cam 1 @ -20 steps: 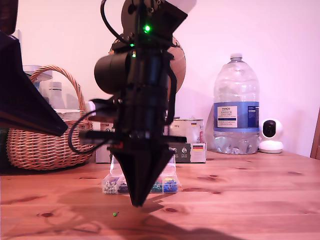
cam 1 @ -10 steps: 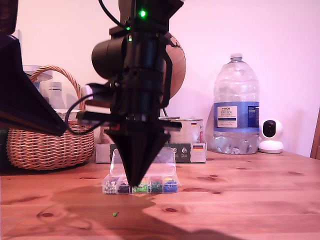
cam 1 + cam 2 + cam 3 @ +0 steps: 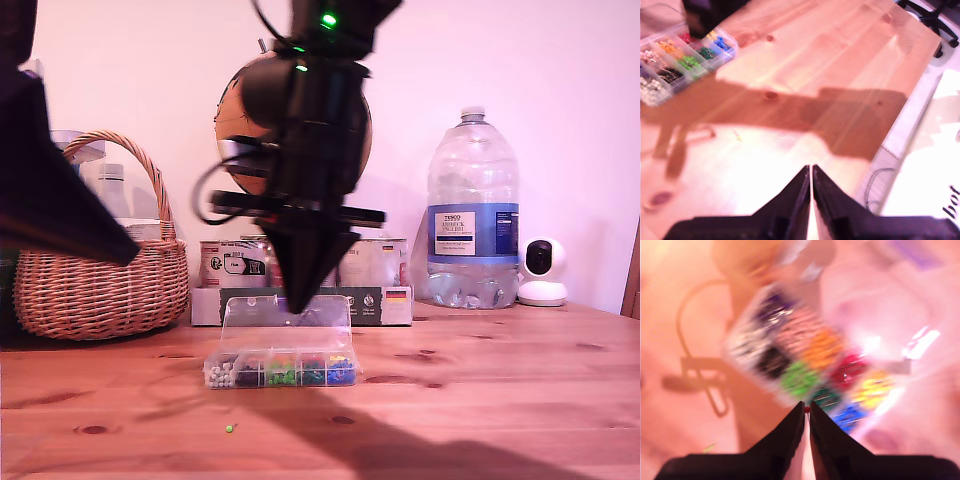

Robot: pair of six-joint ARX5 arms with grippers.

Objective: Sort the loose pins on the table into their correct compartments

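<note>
knotty grained pine table (image 3: 520, 400), clear glossy plastic organiser box (image 3: 285, 340), woven wicker basket (image 3: 95, 285), clear plastic water bottle (image 3: 472, 215)

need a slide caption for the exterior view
My second gripper hangs above the open pin box on the table, a green pin loose in front.

The pine table (image 3: 480, 400) was warm orange-brown, with dark knots and plain grain. On it sat the clear organiser box (image 3: 280, 370), its hinged lid (image 3: 287, 325) standing open at the back. In the exterior view its front compartments ran white, dark, green, dark green and blue from 9 o'clock to 3 o'clock. The blurred second wrist view showed a further row behind them with purple, orange, red and yellow pins. The green pin (image 3: 229, 428) lay loose on the bare wood at about 7 o'clock from the box, apart from it. The red pin (image 3: 806, 410) showed only as a speck at the closed tips of my second gripper (image 3: 806, 413), over the box.
</note>
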